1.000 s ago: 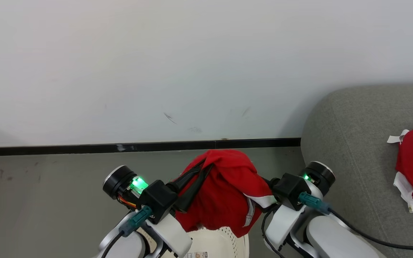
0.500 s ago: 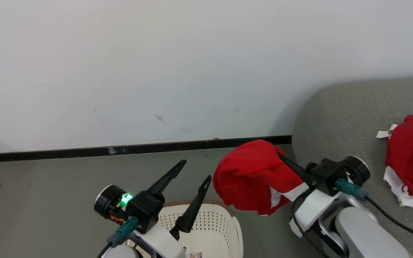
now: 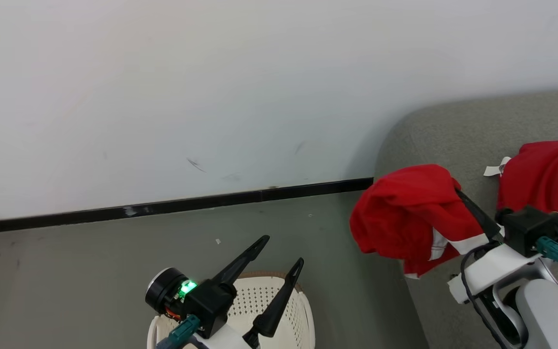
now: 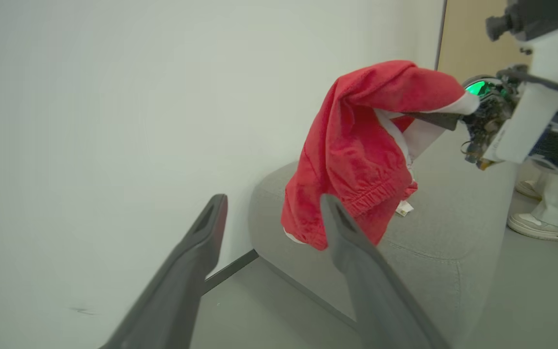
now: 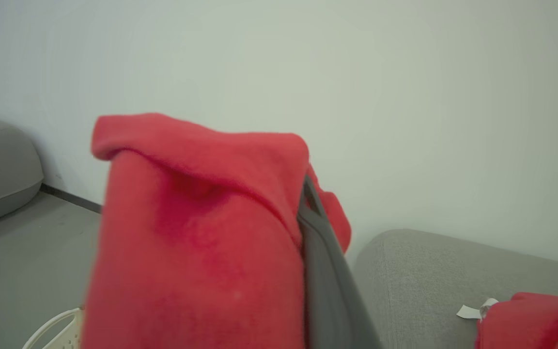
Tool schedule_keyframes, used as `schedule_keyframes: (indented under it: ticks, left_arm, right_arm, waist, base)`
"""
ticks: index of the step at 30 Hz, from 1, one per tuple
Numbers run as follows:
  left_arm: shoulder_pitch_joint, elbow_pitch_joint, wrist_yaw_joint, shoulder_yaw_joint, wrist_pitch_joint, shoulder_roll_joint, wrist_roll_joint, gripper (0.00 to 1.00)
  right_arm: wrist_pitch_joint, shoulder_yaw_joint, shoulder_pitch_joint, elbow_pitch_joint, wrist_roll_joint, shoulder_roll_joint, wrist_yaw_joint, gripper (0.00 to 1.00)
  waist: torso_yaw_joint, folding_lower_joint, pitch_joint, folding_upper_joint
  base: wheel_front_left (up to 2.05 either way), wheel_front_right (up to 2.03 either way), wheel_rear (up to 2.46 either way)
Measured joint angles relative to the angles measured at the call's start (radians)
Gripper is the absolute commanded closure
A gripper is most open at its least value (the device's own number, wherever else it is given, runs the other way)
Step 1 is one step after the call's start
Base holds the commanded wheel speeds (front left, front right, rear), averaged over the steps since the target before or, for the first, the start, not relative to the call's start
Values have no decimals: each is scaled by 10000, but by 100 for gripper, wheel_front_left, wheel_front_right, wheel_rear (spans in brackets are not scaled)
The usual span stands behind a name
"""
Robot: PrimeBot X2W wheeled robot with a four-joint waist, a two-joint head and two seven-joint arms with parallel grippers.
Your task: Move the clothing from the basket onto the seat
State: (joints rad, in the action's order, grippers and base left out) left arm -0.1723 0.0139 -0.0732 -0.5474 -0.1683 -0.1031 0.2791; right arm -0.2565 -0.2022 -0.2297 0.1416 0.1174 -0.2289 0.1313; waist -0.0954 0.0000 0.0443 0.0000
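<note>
**Handover complete, carry under way.** At left, my left end effector stands released, its two fingers spread and empty, above the far rim of the basket. A second ago it gripped the red cloth together with the right one; it has since let go. The part of the basket I can see holds no clothing.

At centre right, the held garment, red with white trim and a gathered hem, hangs draped over my right end effector. The cloth hides the fingertips, but one dark finger runs under the fold and the garment hangs from it, so I judge it clenched on the fabric. The garment has travelled from above the basket to the left edge of the seat; part of that apparent shift comes from my head turning right.

At far right, the second garment, with a white tag, lies on the seat cushion.

Judgement: one hand now carries the last piece. What remains is to bring it further over the cushion, lower it beside the second garment, and open.
</note>
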Motion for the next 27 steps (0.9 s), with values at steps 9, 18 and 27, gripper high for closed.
schedule_keyframes:
  ticks: [9, 18, 27]
  left_arm:
    - [73, 2, -104, -502, -13, 104, 46, 0]
    - [81, 4, -188, -844, -105, 242, 232, 0]
    - [81, 4, -190, -1009, -222, 318, 274, 0]
  right_arm:
    - [0, 1108, 1089, -648, -445, 17, 0, 100]
    - [0, 1971, 2032, -1271, -577, 309, -2, 100]
    - [0, 2309, 2558, -1733, -685, 500, -2, 100]
  waist:
    - [-576, 0, -36, 0]
    - [-1284, 0, -119, 0]
    - [-1952, 0, -232, 0]
  base:
    - [0, 0, 0]
    - [0, 0, 0]
    - [0, 0, 0]
